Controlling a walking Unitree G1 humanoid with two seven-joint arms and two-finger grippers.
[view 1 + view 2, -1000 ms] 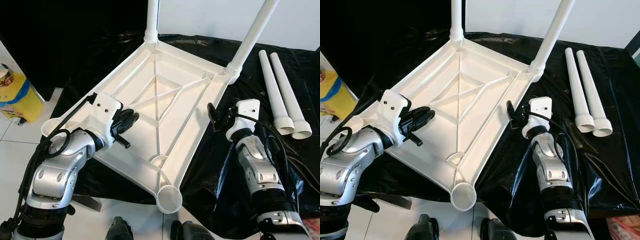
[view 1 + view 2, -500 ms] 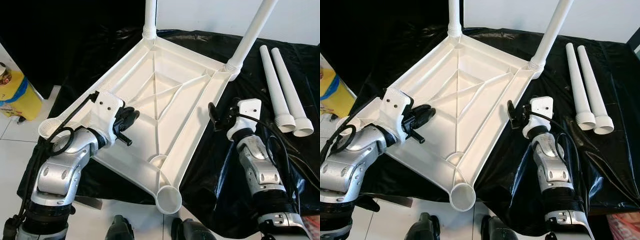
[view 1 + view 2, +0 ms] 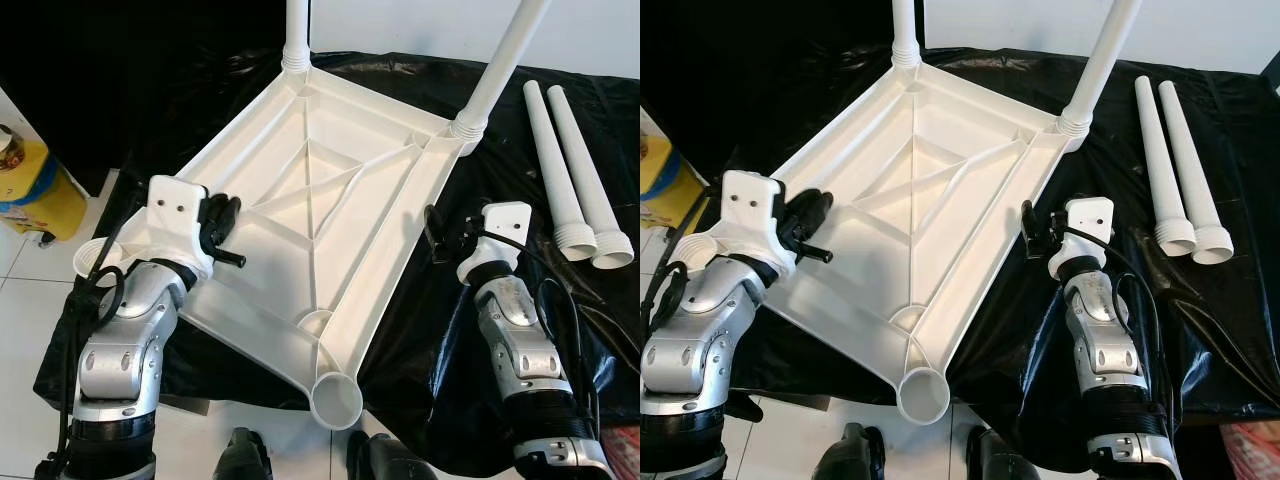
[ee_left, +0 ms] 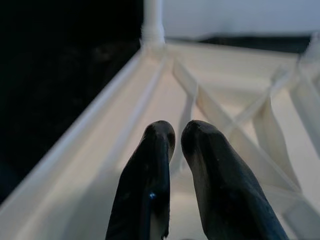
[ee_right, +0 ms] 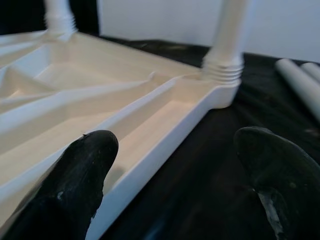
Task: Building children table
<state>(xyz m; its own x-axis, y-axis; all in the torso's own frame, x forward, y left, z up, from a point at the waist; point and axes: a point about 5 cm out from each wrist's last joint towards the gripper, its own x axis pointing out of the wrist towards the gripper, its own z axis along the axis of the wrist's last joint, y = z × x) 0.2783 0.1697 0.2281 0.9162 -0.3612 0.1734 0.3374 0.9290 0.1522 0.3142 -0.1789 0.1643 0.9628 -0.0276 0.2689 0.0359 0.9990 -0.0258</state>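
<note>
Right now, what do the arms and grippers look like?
Both arms are silver metal with jointed segments and black ribbed cuffs lower down. Each wrist carries a white block. Black cables loop beside both arms. The left gripper and right gripper each have two long black fingers.

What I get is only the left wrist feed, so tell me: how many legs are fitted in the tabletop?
Observer: Two fitted legs stand in the far corners of the tabletop.
Operator: Where are the others?
Observer: Two loose legs lie side by side on the black sheet, to the robot's right.
Operator: Is the right gripper holding one?
Observer: No. The right gripper is open beside the tabletop's right edge, apart from them.
</note>
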